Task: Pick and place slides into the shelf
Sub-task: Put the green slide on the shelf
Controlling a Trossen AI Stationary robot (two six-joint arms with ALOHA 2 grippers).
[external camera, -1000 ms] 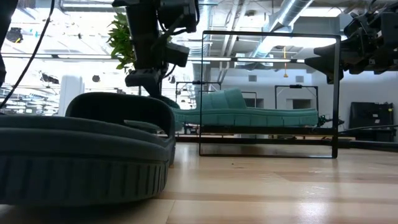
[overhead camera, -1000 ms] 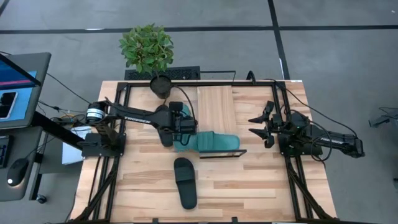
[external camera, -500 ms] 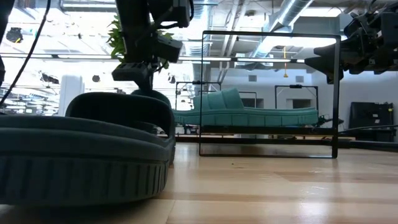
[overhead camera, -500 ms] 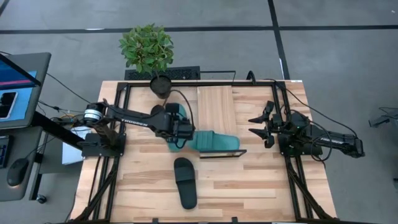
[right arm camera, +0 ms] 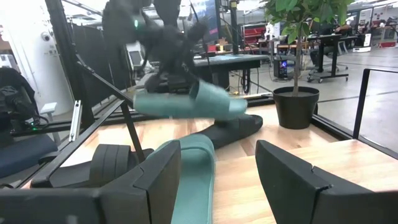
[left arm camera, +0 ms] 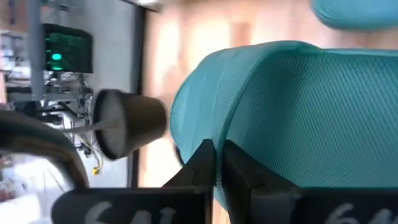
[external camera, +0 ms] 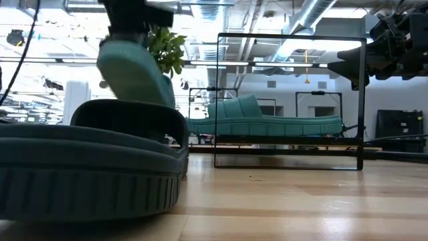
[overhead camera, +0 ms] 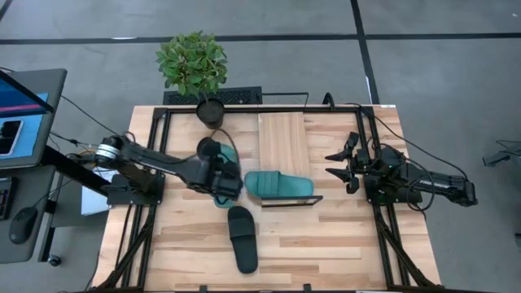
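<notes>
A teal slide [overhead camera: 221, 181] with a wide ribbed strap hangs tilted above the desk [overhead camera: 326, 244], clenched in the left gripper [overhead camera: 218, 175]. Just beside it, a second teal slide [overhead camera: 278, 185] lies flat on the shelf [overhead camera: 282, 138], a light wood board framed in thin black wire. A black slide [overhead camera: 242, 238] rests on the bare planks nearby. A potted plant [overhead camera: 194, 69] stands at the far edge. The right gripper [overhead camera: 335, 163] waits beside the shelf, fingers spread, holding nothing.

The shelf [overhead camera: 284, 134] board's far part lies bare — a teal slide [overhead camera: 278, 184] fills its near end, wire frame edging it. Black slide [overhead camera: 242, 237] and plant pot [overhead camera: 210, 111] flank the left approach.
</notes>
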